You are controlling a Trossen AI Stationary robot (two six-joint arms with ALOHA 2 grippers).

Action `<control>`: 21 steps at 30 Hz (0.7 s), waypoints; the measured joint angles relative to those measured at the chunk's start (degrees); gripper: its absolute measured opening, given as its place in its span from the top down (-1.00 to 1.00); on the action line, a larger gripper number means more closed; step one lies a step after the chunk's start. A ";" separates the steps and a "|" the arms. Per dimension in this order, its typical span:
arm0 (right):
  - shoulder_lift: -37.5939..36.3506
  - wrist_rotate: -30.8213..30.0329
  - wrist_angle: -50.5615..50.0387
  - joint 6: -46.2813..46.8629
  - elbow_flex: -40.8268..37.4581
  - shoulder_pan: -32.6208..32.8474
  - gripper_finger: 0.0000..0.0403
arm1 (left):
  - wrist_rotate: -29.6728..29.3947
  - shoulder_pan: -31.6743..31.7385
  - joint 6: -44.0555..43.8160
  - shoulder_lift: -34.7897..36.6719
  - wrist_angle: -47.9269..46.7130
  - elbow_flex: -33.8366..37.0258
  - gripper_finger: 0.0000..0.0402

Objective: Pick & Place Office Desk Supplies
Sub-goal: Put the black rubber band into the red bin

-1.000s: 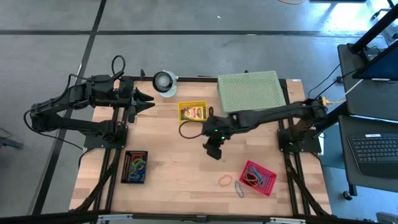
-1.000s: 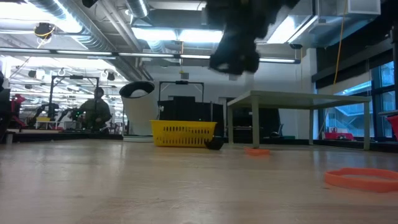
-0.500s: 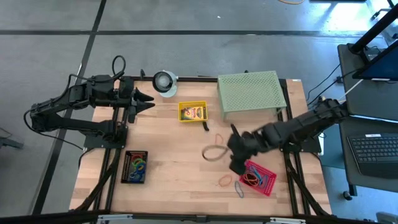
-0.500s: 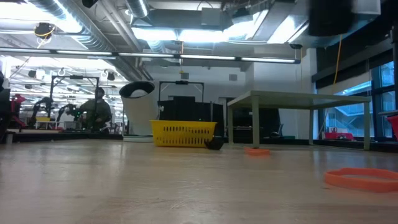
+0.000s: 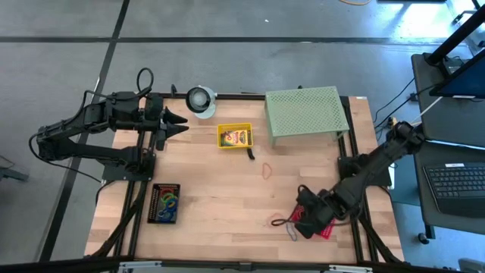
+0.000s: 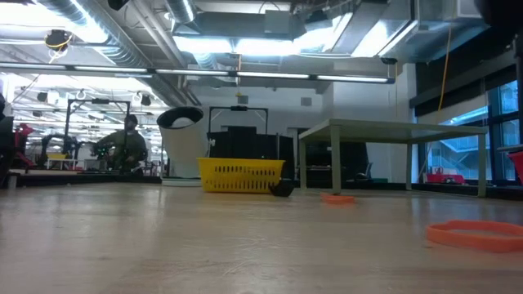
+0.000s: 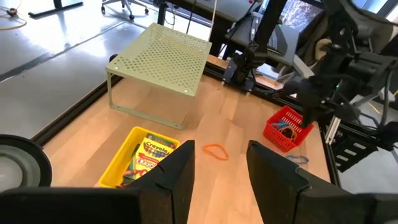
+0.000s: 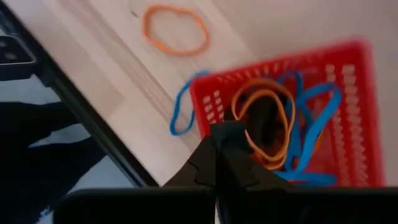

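Red plastic, the little basket [image 5: 322,220], now has the right gripper [image 5: 301,221] hanging right over its near edge, where a second ago that arm was out over the middle of the worktop [image 5: 212,189] beside the yellow crayon box [image 5: 235,136]. Its fingers are pinched together, and from the wrist view I'd say they hold nothing solid; whether a thin band is caught in them I cannot tell. Under and just ahead of the gripper, orange and blue rubber bands [image 8: 280,124] lie heaped in the basket, a blue loop [image 8: 181,112] trails out beside it, and an orange loop [image 8: 175,29] sits a little farther off. That reads as a delivery run. One small orange band [image 5: 267,168] lies well away, mid-worktop. The left gripper [image 5: 182,123] waits with fingers apart, far off.
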State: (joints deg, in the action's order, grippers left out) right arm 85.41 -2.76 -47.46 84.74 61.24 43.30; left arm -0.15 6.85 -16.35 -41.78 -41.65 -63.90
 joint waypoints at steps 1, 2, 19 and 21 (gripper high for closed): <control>0.00 0.03 0.90 1.82 -1.04 0.75 1.00 | -0.01 0.01 0.04 0.00 0.01 0.00 0.30; 0.00 0.06 1.65 3.35 -1.96 1.39 1.00 | 0.01 0.00 0.04 0.00 0.00 0.00 0.30; 0.00 1.24 10.19 10.92 -10.58 3.31 0.96 | 0.18 0.00 -0.36 -0.15 -0.95 0.00 0.30; -0.02 1.50 10.19 12.11 -10.58 3.31 0.94 | 0.18 0.02 -0.38 -0.15 -1.07 0.00 0.30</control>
State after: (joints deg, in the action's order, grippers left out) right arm 85.38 -1.26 -37.27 96.85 50.65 46.61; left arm 0.03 6.87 -16.73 -41.93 -42.72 -63.90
